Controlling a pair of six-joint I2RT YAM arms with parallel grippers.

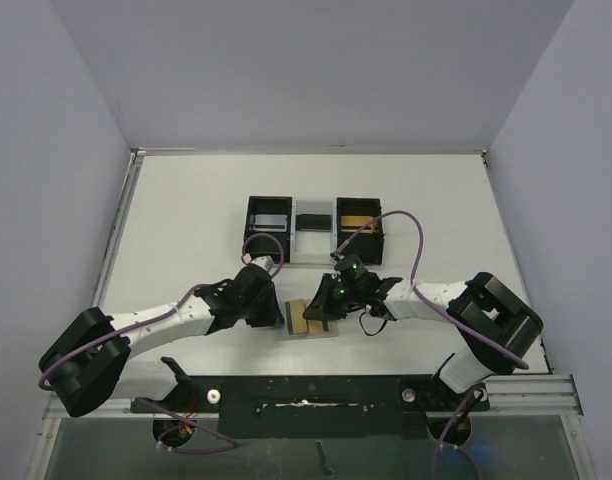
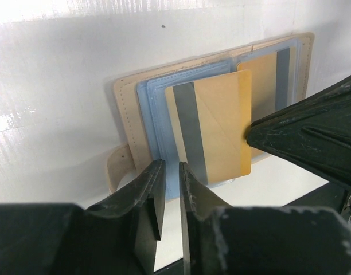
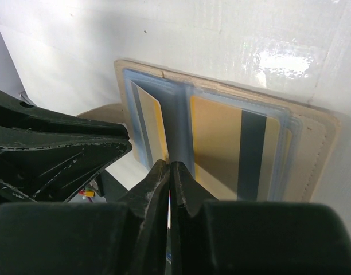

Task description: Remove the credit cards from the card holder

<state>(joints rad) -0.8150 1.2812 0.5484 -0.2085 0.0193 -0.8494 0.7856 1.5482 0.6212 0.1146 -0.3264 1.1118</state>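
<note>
The tan card holder (image 1: 298, 322) lies open on the table between my grippers, with blue plastic sleeves inside (image 2: 127, 114) (image 3: 319, 149). A gold credit card (image 2: 218, 126) with a grey stripe stands lifted out of the left sleeve. My right gripper (image 1: 321, 312) (image 3: 170, 166) is shut on that card's edge (image 3: 158, 123). Its fingers (image 2: 301, 137) touch the card's right side in the left wrist view. A second gold card (image 3: 218, 143) sits in the right sleeve. My left gripper (image 1: 278, 315) (image 2: 171, 172) is at the near edge of the blue sleeve, jaws a narrow gap apart, nothing seen between them.
A black-and-white three-compartment tray (image 1: 316, 240) stands behind the holder. Its left compartment holds a light blue-grey card (image 1: 271, 221), its right one a gold card (image 1: 358, 215). Grey walls close in the table on three sides.
</note>
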